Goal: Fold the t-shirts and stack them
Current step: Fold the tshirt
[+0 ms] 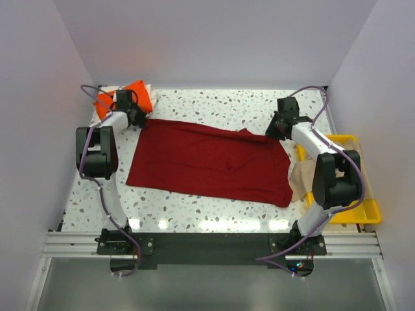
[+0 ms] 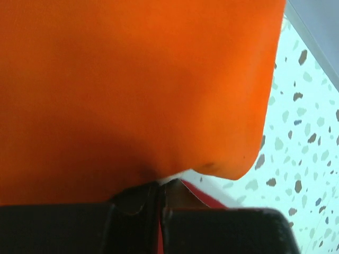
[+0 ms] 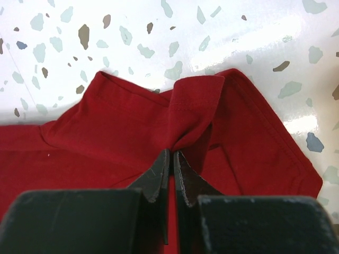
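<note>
Nearest the lens, the right tool has its two dark fingers pressed almost together on a bunched fold of hem of the one dark red t-shirt, at that shirt's far right corner. The left tool is likewise narrowed to a slit with a sliver of red cloth between its fingers, so it grips the same shirt at the far left corner. The single orange t-shirt fills most of that wrist view just beyond the fingertips. From above, the red shirt lies spread across the middle of the speckled worktop, with one tool at each far corner. The orange shirt sits in the far left corner of the worktop, with the pale edge of one whitish t-shirt showing under it. One beige t-shirt lies crumpled at the right in the one yellow tray, hanging over its left edge, partly hidden by the right arm.
</note>
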Motion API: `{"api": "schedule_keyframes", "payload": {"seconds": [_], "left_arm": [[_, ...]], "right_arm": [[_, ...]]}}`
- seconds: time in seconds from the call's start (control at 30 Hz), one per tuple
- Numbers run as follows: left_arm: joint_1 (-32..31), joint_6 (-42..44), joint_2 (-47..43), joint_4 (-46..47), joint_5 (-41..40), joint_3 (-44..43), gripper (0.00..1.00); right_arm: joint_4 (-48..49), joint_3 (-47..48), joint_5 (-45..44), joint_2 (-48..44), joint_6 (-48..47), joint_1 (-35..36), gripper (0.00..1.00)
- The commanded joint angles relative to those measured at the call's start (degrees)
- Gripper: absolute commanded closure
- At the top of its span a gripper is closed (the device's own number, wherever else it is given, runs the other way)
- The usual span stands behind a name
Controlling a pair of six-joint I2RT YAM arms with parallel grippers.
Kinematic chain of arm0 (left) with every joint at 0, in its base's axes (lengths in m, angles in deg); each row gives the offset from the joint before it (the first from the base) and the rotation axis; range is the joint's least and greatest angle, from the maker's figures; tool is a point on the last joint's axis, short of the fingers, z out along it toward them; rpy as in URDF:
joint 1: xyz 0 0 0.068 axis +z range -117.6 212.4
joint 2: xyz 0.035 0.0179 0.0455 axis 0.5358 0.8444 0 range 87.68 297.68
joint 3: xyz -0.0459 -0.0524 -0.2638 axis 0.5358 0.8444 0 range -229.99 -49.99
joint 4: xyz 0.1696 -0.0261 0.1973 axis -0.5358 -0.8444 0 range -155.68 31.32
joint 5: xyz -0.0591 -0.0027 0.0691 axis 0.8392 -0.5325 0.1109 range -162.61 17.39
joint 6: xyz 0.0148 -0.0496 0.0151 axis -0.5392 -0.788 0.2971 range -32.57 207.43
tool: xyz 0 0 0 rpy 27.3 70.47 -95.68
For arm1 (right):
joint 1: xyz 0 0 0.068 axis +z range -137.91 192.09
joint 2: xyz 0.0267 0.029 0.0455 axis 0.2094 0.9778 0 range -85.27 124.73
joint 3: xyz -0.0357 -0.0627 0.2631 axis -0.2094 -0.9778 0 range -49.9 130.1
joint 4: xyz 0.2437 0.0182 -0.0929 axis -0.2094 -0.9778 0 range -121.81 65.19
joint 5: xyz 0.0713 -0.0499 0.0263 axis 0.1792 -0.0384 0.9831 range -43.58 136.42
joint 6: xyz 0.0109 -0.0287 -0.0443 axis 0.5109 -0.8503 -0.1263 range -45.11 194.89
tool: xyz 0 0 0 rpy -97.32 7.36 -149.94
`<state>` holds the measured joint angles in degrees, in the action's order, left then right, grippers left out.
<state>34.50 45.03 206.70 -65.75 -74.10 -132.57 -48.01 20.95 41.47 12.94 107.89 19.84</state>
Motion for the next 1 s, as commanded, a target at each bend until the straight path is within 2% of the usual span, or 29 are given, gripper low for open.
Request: {"api": "schedule_keyframes", "payload": {"seconds": [0.0, 0.17, 0.3, 0.5, 0.53, 0.63, 0.67, 0.77, 0.8, 0.9, 0.97], "left_arm": [[4.4, 0.3, 5.0, -1.4, 1.2, -8.4, 1.0], [5.0, 1.9, 8.0, -3.7, 2.4, -15.0, 1.0], [4.7, 2.4, 6.2, -1.6, 5.9, -13.6, 1.0], [3.1, 2.3, -0.1, 2.2, 6.2, -6.9, 0.66], [2.8, 2.3, -0.6, 2.3, 6.1, -6.4, 0.58], [1.5, 2.2, -2.3, 2.9, 6.2, -4.7, 0.53], [1.2, 2.1, -2.9, 2.9, 6.2, -3.4, 0.52], [-0.6, 1.4, -6.9, 4.2, 4.1, 1.3, 0.45], [-1.6, 1.2, -9.1, 4.2, 3.6, 2.5, 0.44], [-5.4, -1.2, -14.5, 2.9, -0.8, 8.8, 0.42], [-7.5, -3.8, -17.3, 1.4, -5.2, 14.4, 0.42]], "right_arm": [[0.2, 0.8, 0.3, -1.8, -0.4, -0.2, 1.0], [0.4, 1.0, 0.8, -1.3, -0.9, -0.3, 1.0], [0.2, 0.8, -0.1, -1.3, -0.9, -0.3, 1.0], [-1.0, 1.9, -1.6, -0.4, -0.8, -0.3, 0.99], [-1.1, 2.3, -1.8, -0.3, -0.8, -0.4, 0.98], [-1.6, 2.9, -2.4, 0.2, -1.0, -0.4, 0.94], [-1.7, 2.9, -2.4, 0.2, -1.0, -0.5, 0.91], [-1.5, 3.8, -2.4, 0.4, -1.4, -0.5, 0.72], [-1.6, 4.3, -2.3, 0.7, -1.6, -0.4, 0.57], [-3.5, 7.2, -2.4, 1.4, -1.9, -0.4, 0.43], [-4.2, 7.0, -0.7, 0.7, -0.9, 0.1, 0.4]]}}
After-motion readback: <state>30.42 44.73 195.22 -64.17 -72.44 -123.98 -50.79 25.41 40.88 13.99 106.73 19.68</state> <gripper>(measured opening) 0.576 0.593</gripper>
